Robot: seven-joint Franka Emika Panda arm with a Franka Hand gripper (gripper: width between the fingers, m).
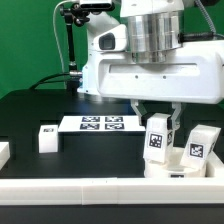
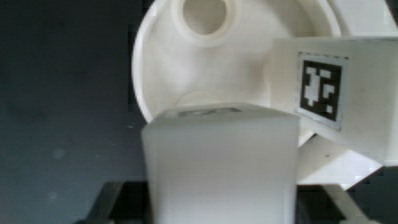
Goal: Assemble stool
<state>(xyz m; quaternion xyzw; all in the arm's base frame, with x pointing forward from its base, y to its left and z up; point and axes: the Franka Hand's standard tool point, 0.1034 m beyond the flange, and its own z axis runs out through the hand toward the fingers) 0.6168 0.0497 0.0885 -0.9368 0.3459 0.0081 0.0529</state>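
My gripper (image 1: 160, 127) is shut on a white block leg (image 1: 157, 141) with a square tag and holds it upright on the white round seat (image 1: 172, 168) at the exterior view's front right. A second tagged leg (image 1: 201, 148) stands on the seat just to its right. A third leg (image 1: 46, 138) stands loose on the black table at the left. In the wrist view the held leg (image 2: 221, 160) fills the space between my dark fingers (image 2: 125, 205), my gripper (image 2: 222, 208) is closed on it, the seat (image 2: 178, 70) lies beneath it, and the second leg (image 2: 327, 88) is beside it.
The marker board (image 1: 100, 124) lies flat behind the middle of the table. A long white border rail (image 1: 90, 190) runs along the front edge, and a white piece (image 1: 4, 152) sits at the far left. A camera stand (image 1: 70, 45) rises at the back.
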